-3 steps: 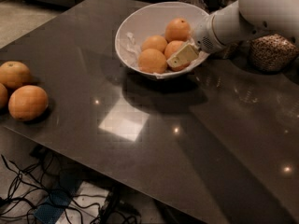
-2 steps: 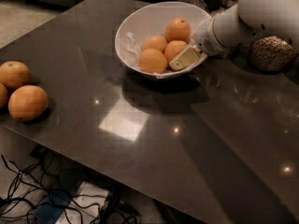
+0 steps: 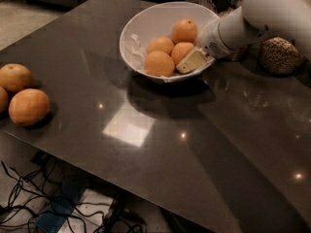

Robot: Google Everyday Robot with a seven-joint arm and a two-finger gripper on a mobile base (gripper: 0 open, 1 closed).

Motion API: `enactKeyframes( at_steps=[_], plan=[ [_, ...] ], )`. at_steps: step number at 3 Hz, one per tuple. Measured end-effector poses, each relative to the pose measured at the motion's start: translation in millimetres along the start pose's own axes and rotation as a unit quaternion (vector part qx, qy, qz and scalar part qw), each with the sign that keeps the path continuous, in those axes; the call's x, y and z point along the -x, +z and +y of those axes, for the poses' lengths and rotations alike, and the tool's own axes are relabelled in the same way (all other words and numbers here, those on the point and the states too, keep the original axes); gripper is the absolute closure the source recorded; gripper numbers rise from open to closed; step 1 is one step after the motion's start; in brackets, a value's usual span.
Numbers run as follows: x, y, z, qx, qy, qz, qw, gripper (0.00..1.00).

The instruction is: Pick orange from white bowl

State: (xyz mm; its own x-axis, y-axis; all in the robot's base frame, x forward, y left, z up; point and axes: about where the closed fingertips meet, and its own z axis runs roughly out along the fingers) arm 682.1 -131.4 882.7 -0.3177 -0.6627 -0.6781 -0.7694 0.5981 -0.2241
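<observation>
The white bowl (image 3: 141, 30) stands at the back middle of the dark table (image 3: 160, 130) and holds several oranges. One orange (image 3: 184, 30) lies at the back, two side by side in the middle, one (image 3: 159, 63) at the front. My gripper (image 3: 188, 60) reaches into the bowl from the right over its right rim, on a white arm (image 3: 262, 13). Its cream tip lies against the right-hand orange (image 3: 180, 51) and beside the front one. The far side of the gripper is hidden.
Three loose oranges lie at the table's left edge, two of them whole in view (image 3: 29, 107) (image 3: 14, 76). A glass jar of nuts (image 3: 279, 55) stands right of the bowl, behind my arm. Cables (image 3: 29, 198) lie on the floor below the table's front edge.
My gripper has sunk very slightly lower in the bowl beside the right-hand orange. The bowl and the oranges have not moved.
</observation>
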Motion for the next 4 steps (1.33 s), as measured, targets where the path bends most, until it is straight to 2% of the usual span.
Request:
enactKeyframes(
  at_steps=[2,3,4],
  plan=[
    [6,14,6,0.019,-0.001,0.004,0.9998,0.32],
    [8,21,10,0.029,0.0,0.007,0.9996,0.41],
    [9,27,14,0.038,0.001,0.008,0.9992,0.39]
  ],
)
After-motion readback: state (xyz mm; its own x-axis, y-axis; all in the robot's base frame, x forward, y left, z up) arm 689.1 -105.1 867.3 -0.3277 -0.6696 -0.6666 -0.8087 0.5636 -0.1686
